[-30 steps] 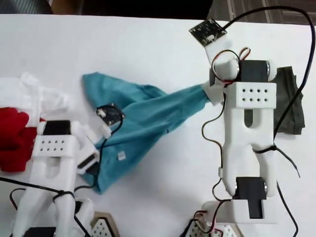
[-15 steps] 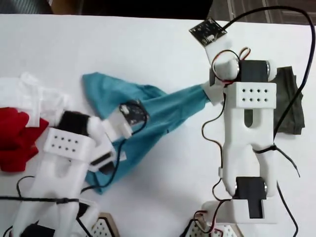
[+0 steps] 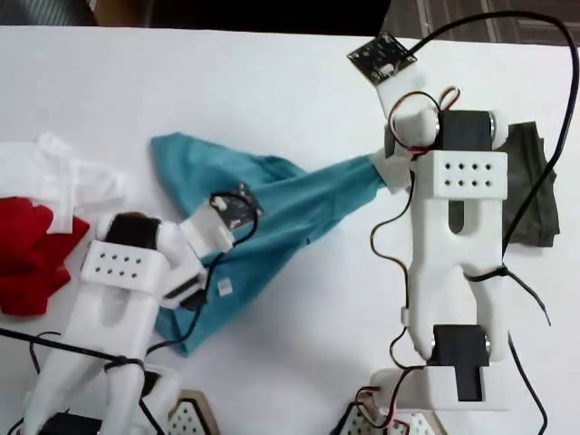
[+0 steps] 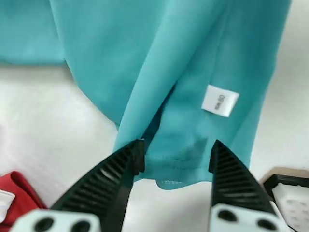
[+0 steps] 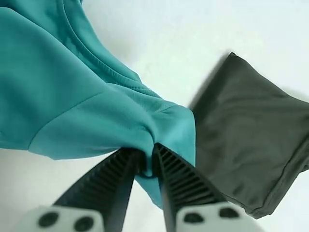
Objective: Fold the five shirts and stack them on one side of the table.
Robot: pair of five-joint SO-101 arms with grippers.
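A teal shirt lies stretched across the middle of the table. My right gripper is shut on a bunched end of it near the collar seam, at the shirt's right tip. My left gripper is open, its jaws straddling the teal hem just above the cloth, close to a white label. In the high view the left gripper hovers over the shirt's lower left part. A dark grey folded shirt lies beside the right gripper, at the table's right side.
A red shirt and a white shirt lie crumpled at the left edge. The red shirt's corner lies close to the left gripper. Both arm bases stand at the near edge. The far strip of the table is bare.
My left arm has swung right, over the teal shirt, bringing its gripper above the hem. The right arm and the shirt end it holds have stayed still.
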